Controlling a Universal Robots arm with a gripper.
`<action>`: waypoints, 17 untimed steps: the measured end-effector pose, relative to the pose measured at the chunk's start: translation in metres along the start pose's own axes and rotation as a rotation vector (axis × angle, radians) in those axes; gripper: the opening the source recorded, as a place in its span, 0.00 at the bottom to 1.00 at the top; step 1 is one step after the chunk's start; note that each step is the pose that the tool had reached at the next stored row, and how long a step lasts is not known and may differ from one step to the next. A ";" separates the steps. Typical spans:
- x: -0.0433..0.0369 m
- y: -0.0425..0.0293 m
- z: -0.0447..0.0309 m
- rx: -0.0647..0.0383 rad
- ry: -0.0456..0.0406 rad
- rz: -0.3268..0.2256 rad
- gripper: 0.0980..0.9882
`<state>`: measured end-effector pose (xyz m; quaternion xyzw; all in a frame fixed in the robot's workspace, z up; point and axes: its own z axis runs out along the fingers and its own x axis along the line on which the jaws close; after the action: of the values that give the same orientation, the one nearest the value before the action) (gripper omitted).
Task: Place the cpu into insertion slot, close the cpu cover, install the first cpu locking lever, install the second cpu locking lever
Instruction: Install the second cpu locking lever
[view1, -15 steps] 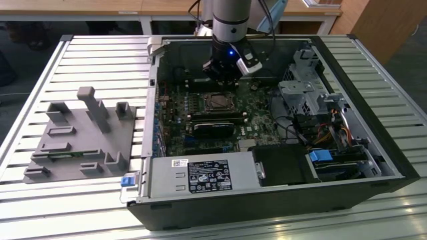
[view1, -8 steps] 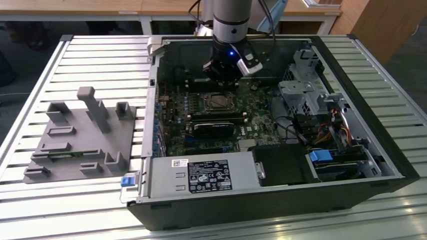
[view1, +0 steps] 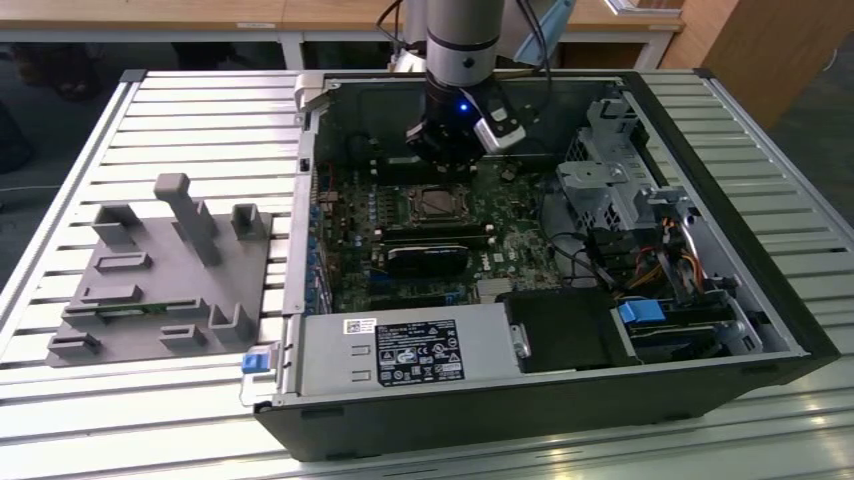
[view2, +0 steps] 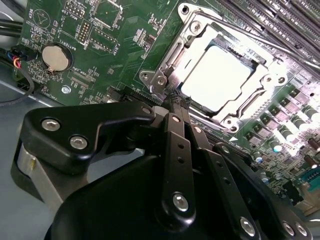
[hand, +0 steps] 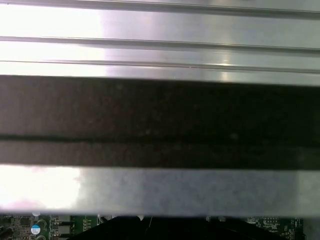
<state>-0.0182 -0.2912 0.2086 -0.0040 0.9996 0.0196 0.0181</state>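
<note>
- In the second wrist view I see my hand (view2: 174, 100) with its fingers (view2: 176, 131) drawn together to a point, the tips pressed at the near edge of the cpu cover (view2: 176, 55) beside its corner screw; whether they pinch a thin lever there I cannot tell.
- The cpu (view2: 216, 77) sits in the insertion slot (view2: 239, 114), its pale face showing through the cover's cut-out, and the cover lies flat over it.
- A round coin battery (view2: 56, 57) sits on the green board (view2: 125, 30), well apart from the socket.
- In the exterior view the hand (view1: 447, 160) hangs inside the open computer case (view1: 747, 300), just above the socket (view1: 437, 203).
- A grey parts holder (view1: 167, 275) rests on the slatted bench (view1: 80, 140), on the exterior view's left of the case.
</note>
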 end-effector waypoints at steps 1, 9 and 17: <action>0.0000 -0.0002 0.0000 0.000 0.0000 0.000 0.01; 0.0000 -0.0050 -0.0002 0.000 0.0000 0.000 0.01; -0.0006 -0.0090 -0.0005 -0.002 0.0001 0.000 0.01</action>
<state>-0.0176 -0.3003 0.2088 -0.0040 0.9996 0.0206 0.0180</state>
